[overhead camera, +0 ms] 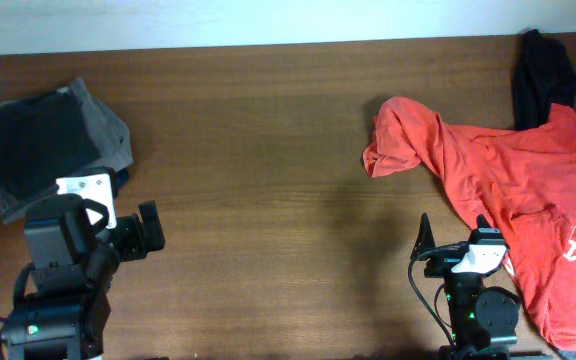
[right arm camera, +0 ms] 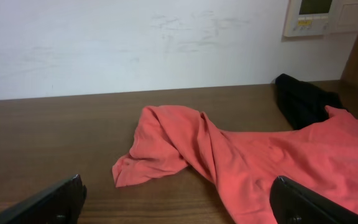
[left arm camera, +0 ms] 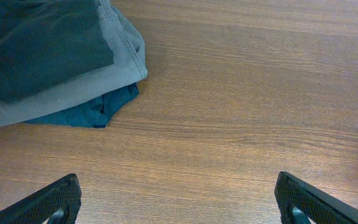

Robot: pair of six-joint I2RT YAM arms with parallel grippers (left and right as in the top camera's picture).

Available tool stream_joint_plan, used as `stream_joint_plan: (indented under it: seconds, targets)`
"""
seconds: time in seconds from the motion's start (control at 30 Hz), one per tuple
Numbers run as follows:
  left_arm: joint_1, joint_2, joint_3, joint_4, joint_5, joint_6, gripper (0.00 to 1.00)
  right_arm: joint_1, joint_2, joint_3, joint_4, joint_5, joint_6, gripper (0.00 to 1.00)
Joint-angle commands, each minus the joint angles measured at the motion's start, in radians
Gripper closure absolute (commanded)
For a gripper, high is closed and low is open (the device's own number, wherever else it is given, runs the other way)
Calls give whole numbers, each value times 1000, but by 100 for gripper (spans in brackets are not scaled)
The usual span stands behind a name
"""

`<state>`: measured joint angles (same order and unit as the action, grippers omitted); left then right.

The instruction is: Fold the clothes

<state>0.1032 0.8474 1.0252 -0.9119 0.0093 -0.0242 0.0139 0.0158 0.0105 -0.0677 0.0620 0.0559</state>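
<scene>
**Wood table against a white wall, clothes at both ends**

The table [overhead camera: 268, 150] is dark brown wood, its grain running left to right, with a faint sheen in the middle. Its far edge meets a plain white wall [right arm camera: 135, 43], scuffed in places. A pale panel [right arm camera: 312, 15] is fixed high on the wall towards the right.

The red shirt [overhead camera: 508, 170] lies unfolded and crumpled on the right end. One bunched part reaches towards the centre, and the rest spreads to the right edge of the overhead view. The black piece [overhead camera: 543, 75] lies at the far right corner by the wall, touching the shirt's upper edge. On the left end sits a pile [overhead camera: 48, 140]: a dark piece on a grey one, with a teal layer showing beneath in the left wrist view.

The left gripper [left arm camera: 178, 202] is spread wide over bare wood just beside the pile, with nothing between its fingers. The right gripper [right arm camera: 176, 202] is also spread wide and empty. It sits at the near edge, facing the shirt, and the overhead view shows its arm beside the cloth.
</scene>
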Motion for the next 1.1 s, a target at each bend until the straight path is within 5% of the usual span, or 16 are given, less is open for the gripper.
stream_joint_plan:
  seconds: [0.0,0.3,0.43,0.83,0.97,1.07]
  targets:
    - [5,0,-3,3,-6,-10,1,6,-8,-5,-8,-6,3,1]
    - [5,-56,-58,3,-6,-10,1,6,-8,-5,-8,-6,4,1]
    - [5,-122,-233,48,-75,16,1,6,-8,-5,-8,-5,4,1]
    - [5,-403,-898,1029,107,17,1,6,-8,-5,-8,-6,3,1]
    - [5,-508,-1002,1229,106,17,1,6,-8,-5,-8,-6,3,1]
    - [5,-594,-1015,1240,100,18,1,6,-8,-5,-8,-6,4,1]
